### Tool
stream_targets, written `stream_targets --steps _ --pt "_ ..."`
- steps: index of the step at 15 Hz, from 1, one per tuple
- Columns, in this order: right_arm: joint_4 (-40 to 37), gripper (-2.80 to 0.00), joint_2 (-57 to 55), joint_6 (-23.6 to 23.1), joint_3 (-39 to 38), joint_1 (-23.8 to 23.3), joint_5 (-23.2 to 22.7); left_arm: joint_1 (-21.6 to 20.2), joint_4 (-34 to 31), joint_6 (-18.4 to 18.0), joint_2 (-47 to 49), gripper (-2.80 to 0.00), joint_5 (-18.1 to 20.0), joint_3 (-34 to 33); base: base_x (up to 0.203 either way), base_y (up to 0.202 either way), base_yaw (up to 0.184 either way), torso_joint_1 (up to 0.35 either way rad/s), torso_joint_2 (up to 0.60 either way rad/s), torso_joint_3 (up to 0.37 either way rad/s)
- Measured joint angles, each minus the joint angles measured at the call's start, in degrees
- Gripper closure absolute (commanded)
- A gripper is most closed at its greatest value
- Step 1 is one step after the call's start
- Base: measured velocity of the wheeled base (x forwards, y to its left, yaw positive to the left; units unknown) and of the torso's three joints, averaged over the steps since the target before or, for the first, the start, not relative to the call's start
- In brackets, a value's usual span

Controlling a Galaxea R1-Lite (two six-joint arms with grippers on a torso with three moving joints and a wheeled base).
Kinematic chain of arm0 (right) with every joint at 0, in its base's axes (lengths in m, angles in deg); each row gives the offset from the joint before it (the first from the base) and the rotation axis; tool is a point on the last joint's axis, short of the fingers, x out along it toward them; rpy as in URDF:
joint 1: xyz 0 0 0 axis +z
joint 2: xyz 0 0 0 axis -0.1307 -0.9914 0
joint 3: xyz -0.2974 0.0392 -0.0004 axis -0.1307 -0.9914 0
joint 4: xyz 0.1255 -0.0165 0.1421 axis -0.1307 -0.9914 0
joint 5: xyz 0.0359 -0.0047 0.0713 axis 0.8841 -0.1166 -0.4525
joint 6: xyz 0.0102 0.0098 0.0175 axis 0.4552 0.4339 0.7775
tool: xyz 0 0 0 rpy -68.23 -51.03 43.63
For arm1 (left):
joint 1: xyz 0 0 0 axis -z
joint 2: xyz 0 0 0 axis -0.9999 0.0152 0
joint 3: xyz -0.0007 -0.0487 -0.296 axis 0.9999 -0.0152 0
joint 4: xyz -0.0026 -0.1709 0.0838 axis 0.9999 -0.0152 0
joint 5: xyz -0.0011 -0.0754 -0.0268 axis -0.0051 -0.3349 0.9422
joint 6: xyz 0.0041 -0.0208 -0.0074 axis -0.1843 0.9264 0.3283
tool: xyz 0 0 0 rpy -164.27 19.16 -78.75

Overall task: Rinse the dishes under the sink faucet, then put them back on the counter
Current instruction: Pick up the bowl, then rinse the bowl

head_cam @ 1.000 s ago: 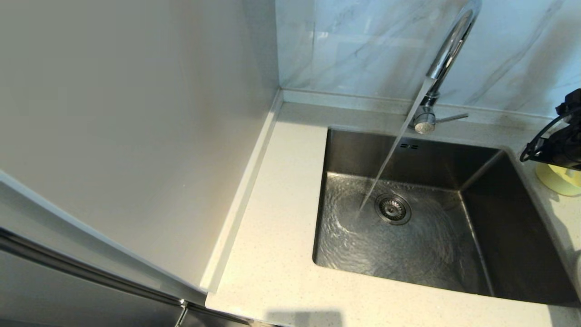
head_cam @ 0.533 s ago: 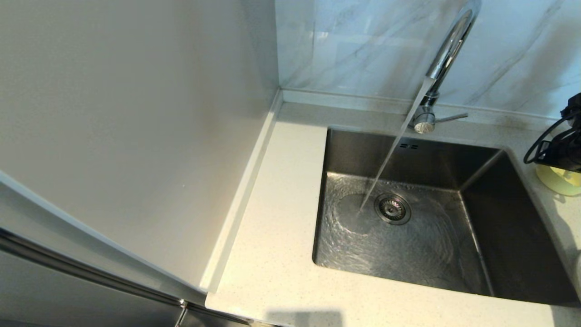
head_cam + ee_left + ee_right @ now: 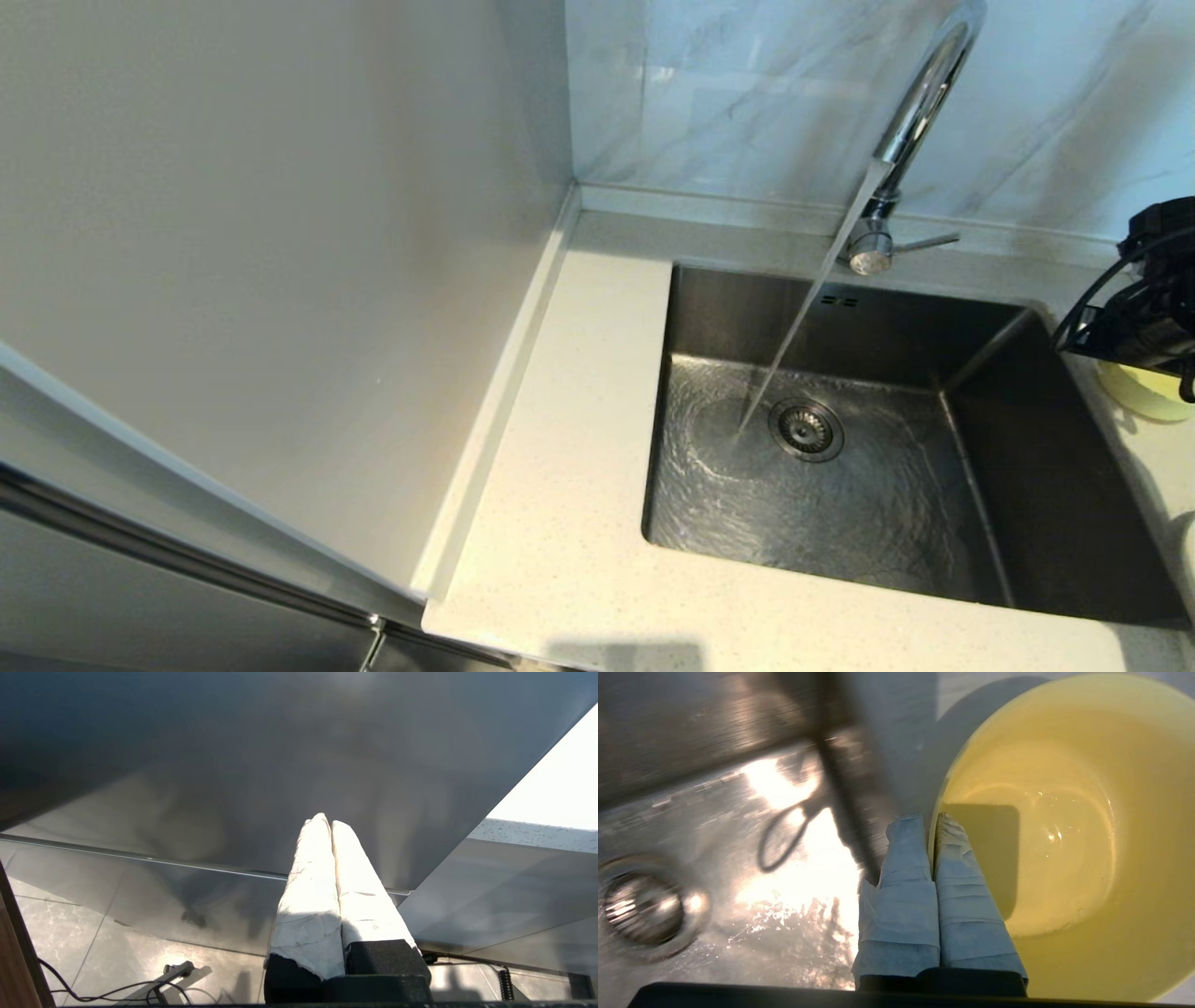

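Note:
My right gripper [image 3: 931,820] is shut on the near rim of the pale yellow bowl [image 3: 1064,835], one finger inside and one outside. Drops of water lie in the bowl's bottom. In the head view the bowl [image 3: 1144,399] peeks out under my right arm [image 3: 1139,317], at the right edge of the sink [image 3: 709,308]. The chrome faucet [image 3: 915,112] pours a steady stream of water into the basin beside the drain [image 3: 805,429]. My left gripper [image 3: 325,820] is shut on nothing, parked low beside the cabinet. No chopsticks or plate are in view.
The speckled counter [image 3: 560,467] wraps the sink's left and front sides. A tall grey panel [image 3: 280,233] stands along the counter's left edge. The faucet's thin lever [image 3: 929,243] points right above the back rim, below the marble wall.
My right arm, holding the bowl, has shifted a little left toward the sink. Water keeps running and the left arm has not moved.

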Motion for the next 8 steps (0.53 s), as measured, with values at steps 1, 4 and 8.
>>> stream_targets --steps 1,4,8 --pt "-0.1 0.00 1.3 1.4 -1.0 2.1 -0.6 0.0 0.0 0.0 0.0 0.00 0.0 0.0 0.000 0.000 0.000 0.000 0.00 0.000" --pt "-0.4 0.00 6.5 6.2 -3.1 9.0 -1.7 0.0 0.0 0.0 0.0 0.00 0.0 0.0 0.000 0.000 0.000 0.000 0.00 0.000" --pt "-0.4 0.00 14.8 9.3 -6.6 15.9 -1.7 0.0 0.0 0.0 0.0 0.00 0.0 0.0 0.000 0.000 0.000 0.000 0.00 0.000"
